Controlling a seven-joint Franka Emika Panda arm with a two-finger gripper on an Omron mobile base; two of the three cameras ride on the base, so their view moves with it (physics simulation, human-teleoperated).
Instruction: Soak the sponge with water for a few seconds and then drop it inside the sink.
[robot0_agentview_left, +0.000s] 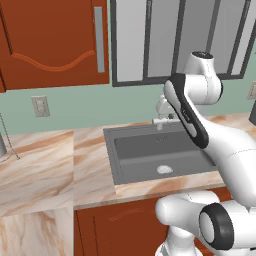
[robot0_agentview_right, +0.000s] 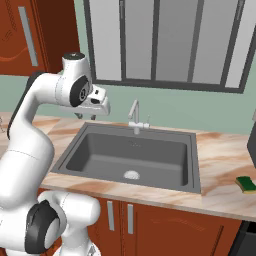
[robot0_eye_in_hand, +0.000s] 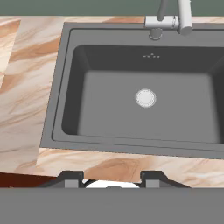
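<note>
While the arm (robot0_agentview_right: 35, 135) hangs over the left end of the sink (robot0_agentview_right: 75, 159), the basin holds nothing but its round silver drain (robot0_agentview_right: 131, 174), sitting near the middle of the floor toward the front wall. Counter (robot0_agentview_right: 220, 165) wraps the sink on all sides, marbled tan. Window (robot0_agentview_right: 165, 40) sits above the sink on the back wall; red-brown upper cabinet (robot0_agentview_left: 50, 42) up and left of it, matching doors (robot0_agentview_right: 150, 222) below the sink front. Faucet (robot0_agentview_right: 134, 116) stands on the back rim, about centred, spout (robot0_eye_in_hand: 183, 17) reaching over the basin; no stream visible from it. Gripper (robot0_eye_in_hand: 113, 177) is above the sink's front-left edge, pointing down at the counter strip and basin. Fingertips are well apart, with nothing between them. Sponge (robot0_agentview_right: 246, 184), green with a yellow layer, lies flat on the counter well right of the sink, near the front edge, apart from the gripper.
</note>
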